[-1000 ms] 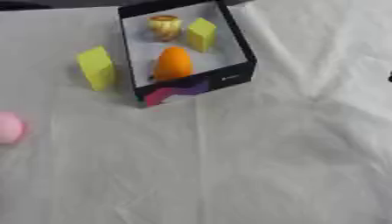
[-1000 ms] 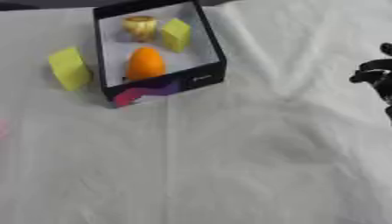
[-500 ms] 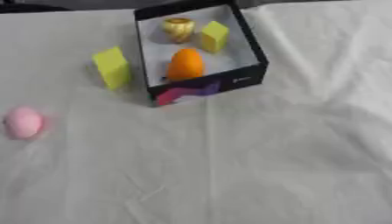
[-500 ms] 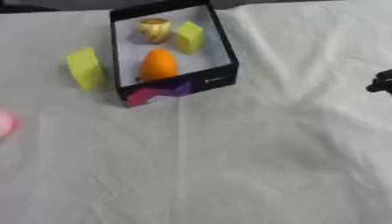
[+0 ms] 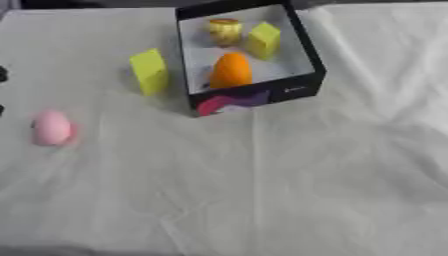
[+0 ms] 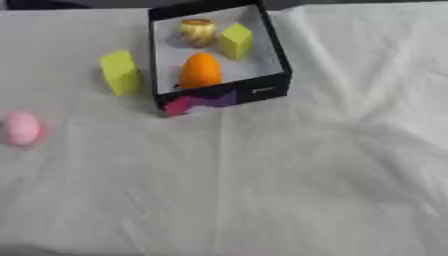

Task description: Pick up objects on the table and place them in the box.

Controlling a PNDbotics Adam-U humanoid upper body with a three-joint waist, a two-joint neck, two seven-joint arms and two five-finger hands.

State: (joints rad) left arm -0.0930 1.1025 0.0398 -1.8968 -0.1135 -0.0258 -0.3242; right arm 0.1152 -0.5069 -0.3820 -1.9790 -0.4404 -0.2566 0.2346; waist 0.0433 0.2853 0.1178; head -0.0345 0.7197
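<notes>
In the left eye view, your landmark is the black box (image 5: 249, 55), which sits open at the far middle of the white-clothed table (image 5: 289, 190). Inside it you have an orange egg-shaped object (image 5: 231, 70) near the front wall, a yellow-green block (image 5: 262, 39) behind it toward the box's right wall, and a golden, rounded object (image 5: 225, 30) at the box's far left corner. Just outside the box's left wall stands a second yellow-green block (image 5: 150, 71), upright on the cloth and apart from the wall. Well to the left of the box and nearer you lies a pink egg-shaped object (image 5: 52, 127), alone on the cloth. At the left edge, level with the box's front, a small dark shape shows; you cannot tell from it whether it is your left hand or how any fingers stand.

In the right eye view the box shows its purple and pink patch on the front wall, and the same three things lie inside. The standing block and the pink egg keep the same places left of the box. Neither of your hands shows here.
</notes>
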